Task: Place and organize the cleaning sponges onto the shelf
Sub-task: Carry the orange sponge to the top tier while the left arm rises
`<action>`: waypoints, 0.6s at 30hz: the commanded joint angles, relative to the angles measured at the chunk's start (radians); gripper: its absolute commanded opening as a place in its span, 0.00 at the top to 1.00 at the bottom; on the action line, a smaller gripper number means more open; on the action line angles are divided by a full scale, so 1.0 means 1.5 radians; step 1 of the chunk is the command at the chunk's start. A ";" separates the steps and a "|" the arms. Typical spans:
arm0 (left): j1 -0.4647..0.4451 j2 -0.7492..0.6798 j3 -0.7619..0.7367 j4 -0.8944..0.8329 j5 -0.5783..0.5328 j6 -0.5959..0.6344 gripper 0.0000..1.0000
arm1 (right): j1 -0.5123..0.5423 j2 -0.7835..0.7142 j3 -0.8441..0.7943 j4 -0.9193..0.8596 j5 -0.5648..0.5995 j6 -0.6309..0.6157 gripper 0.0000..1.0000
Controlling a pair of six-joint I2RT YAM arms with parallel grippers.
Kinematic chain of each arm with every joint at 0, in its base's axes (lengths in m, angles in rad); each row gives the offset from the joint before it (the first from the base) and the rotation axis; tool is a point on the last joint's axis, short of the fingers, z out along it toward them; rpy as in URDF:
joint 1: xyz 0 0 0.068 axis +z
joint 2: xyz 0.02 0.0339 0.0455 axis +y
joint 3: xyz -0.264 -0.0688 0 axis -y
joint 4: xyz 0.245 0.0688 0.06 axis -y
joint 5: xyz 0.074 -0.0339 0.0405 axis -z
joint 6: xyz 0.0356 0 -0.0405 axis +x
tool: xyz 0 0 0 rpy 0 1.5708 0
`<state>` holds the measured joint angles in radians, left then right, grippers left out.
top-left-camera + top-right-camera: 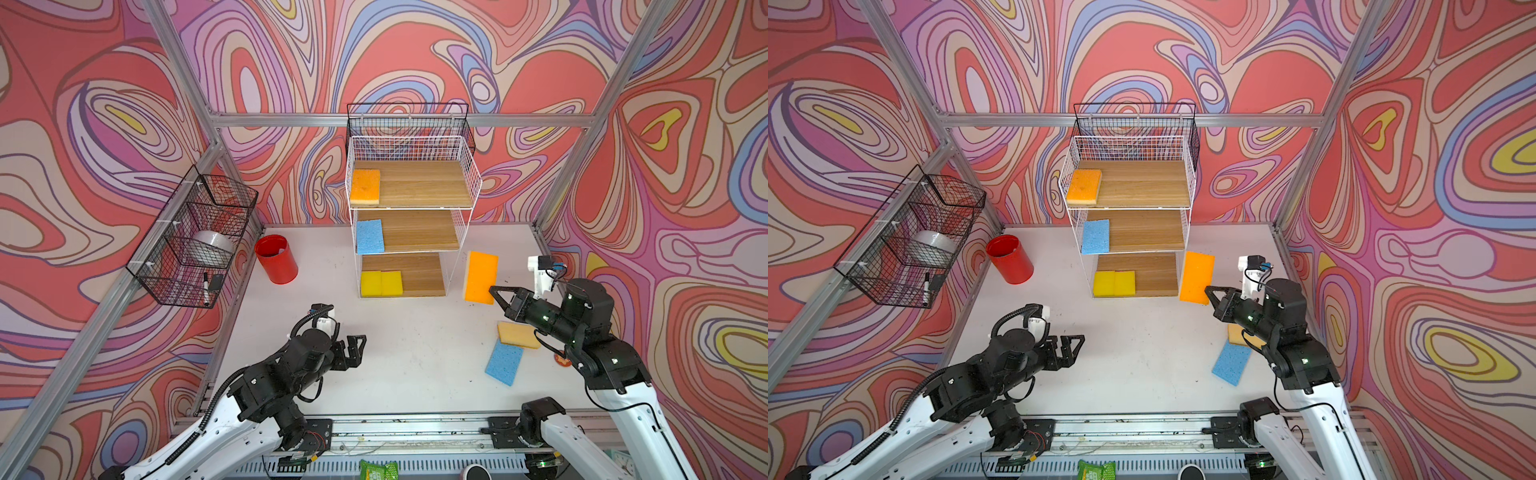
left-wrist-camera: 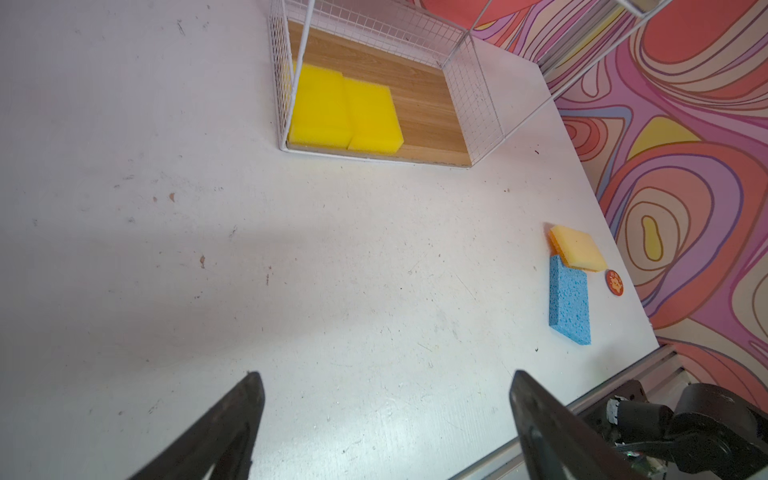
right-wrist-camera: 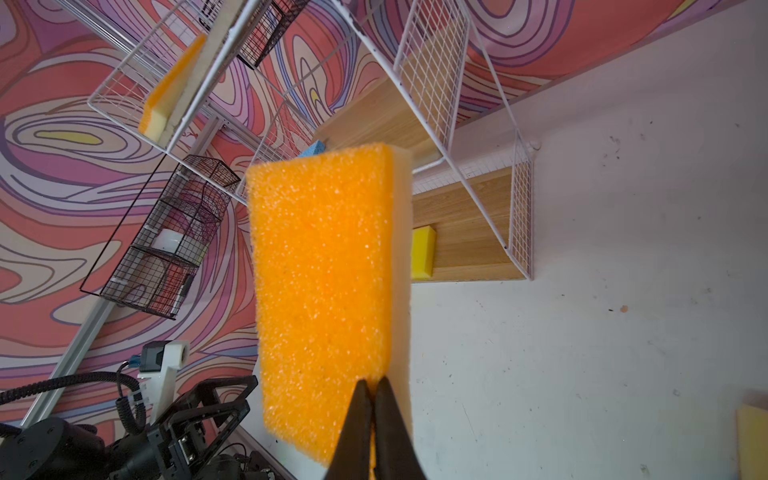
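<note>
The white wire shelf [image 1: 467, 183] stands at the back of the table. Its top board holds an orange sponge [image 1: 365, 186], the middle board a blue one [image 1: 370, 236], the bottom board two yellow ones [image 1: 381, 283] side by side. My right gripper [image 1: 494, 291] is shut on the lower edge of another orange sponge [image 3: 320, 291], held upright in the air just right of the shelf. A pale-side-up orange sponge [image 1: 517, 334] overlaps a blue sponge [image 1: 504, 361] on the table below the right arm. My left gripper [image 2: 386, 374] hovers open and empty in front of the shelf.
A red cup [image 1: 276, 259] stands left of the shelf. Black wire baskets [image 1: 195, 237] with a tape roll and a marker hang on the left wall, and another black basket [image 1: 409, 120] hangs behind the shelf. A small round orange disc [image 2: 615, 282] lies beside the loose sponges.
</note>
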<state>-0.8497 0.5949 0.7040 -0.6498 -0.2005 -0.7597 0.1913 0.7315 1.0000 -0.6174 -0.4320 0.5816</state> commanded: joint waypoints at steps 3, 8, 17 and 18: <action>0.004 0.051 0.103 -0.058 -0.055 0.057 0.07 | 0.005 0.052 0.080 0.047 -0.032 0.014 1.00; 0.004 0.082 0.197 -0.070 -0.083 0.115 0.06 | 0.017 0.124 0.187 0.063 -0.034 0.009 1.00; 0.008 0.153 0.325 -0.077 -0.092 0.197 0.02 | 0.118 0.286 0.389 0.064 0.032 -0.023 1.00; 0.011 0.164 0.341 -0.082 -0.093 0.205 0.01 | 0.143 0.304 0.408 0.062 0.058 -0.030 1.00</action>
<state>-0.8471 0.8093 1.1694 -0.7258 -0.3183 -0.5224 0.3408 1.1385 1.5547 -0.5243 -0.4267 0.5766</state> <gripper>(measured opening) 0.979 0.048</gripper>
